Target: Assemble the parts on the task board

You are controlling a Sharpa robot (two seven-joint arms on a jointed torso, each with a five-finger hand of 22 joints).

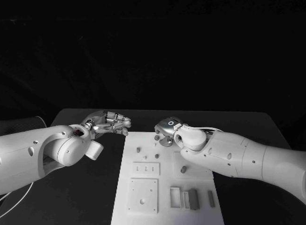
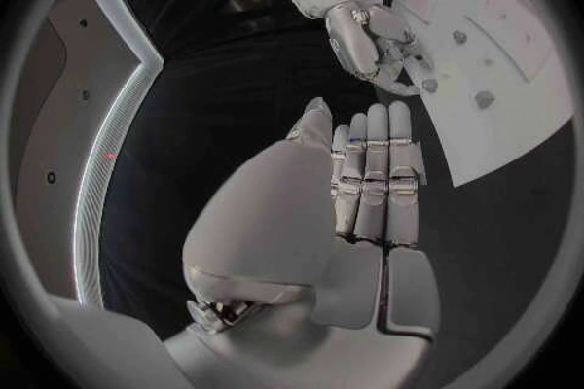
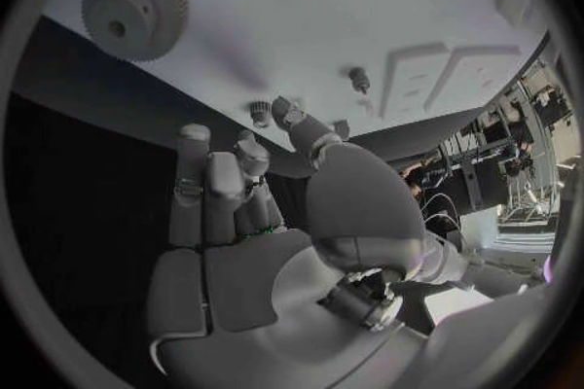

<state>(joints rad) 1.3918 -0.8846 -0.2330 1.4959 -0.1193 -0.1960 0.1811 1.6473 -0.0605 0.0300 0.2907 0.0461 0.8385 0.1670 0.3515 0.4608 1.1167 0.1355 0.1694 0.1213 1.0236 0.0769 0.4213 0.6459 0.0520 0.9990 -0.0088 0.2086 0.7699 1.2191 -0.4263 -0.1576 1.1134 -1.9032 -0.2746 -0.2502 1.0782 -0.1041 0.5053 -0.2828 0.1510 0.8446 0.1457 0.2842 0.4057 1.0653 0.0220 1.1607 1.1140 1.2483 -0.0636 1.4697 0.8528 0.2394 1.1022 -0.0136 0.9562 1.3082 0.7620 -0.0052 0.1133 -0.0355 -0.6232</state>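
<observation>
So the white rectangular task board (image 1: 168, 187) sits in the middle of the black bench (image 1: 92, 187), long side running away from the robot. Small grey pegs (image 1: 183, 169) and blocks are scattered over it, with a few upright slabs (image 1: 192, 199) near the close end and a square plate with holes (image 1: 143, 194) beside them.

The silver left hand (image 1: 110, 123) hangs just off the board's far left corner, over bare bench. From its own wrist camera the fingers (image 2: 378, 175) are straight and pressed side by side, nothing in them.

The silver right hand (image 1: 168, 130) is over the far end of the board, near a couple of little pegs. Its fingers (image 3: 207, 190) look lightly bent and close together, tips down by a small knurled peg (image 3: 259, 113); can't tell if they're actually touching it or pinching anything. The right wrist camera also catches a grey toothed gear (image 3: 134, 7) lying flat on the board, close to that hand.
</observation>
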